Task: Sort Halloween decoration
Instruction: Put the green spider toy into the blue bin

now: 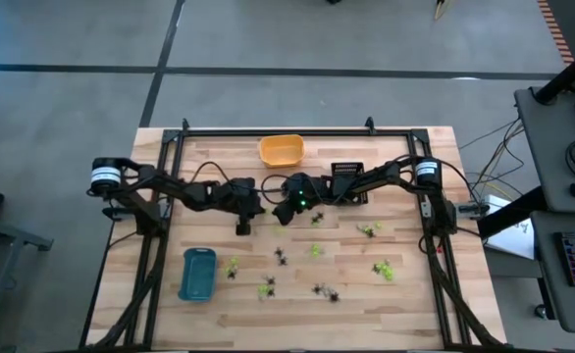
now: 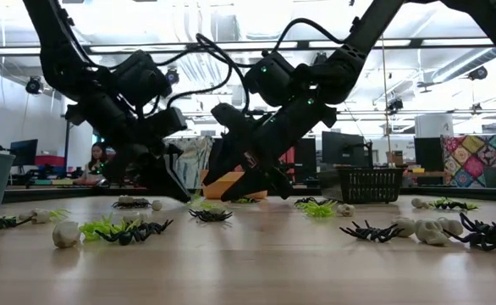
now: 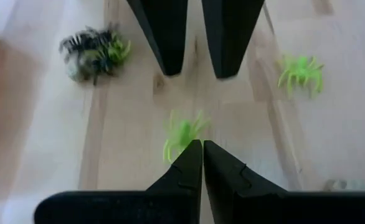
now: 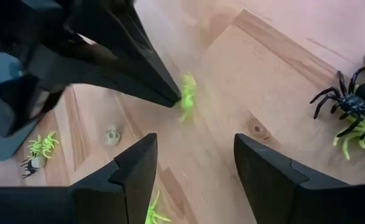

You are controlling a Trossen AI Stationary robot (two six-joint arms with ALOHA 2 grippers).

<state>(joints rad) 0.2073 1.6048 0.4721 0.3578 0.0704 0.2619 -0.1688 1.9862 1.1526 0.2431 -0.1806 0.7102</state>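
Lime-green spider (image 3: pixel 181 134) lies on the wood surface (image 1: pixel 415 294) btwn both tools, left tool (image 3: pixel 202 149) pinched shut w/ nothing in it, right tool (image 4: pixel 195 165) half open & empty; looks featherlight, slick, springy-legged, so prob. best nipped across the body.

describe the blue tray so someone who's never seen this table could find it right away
Start at the wooden table seen from above and go to its near left part. The blue tray lies there alone, an upright rounded rectangle; the orange tray and black basket sit at the far edge.
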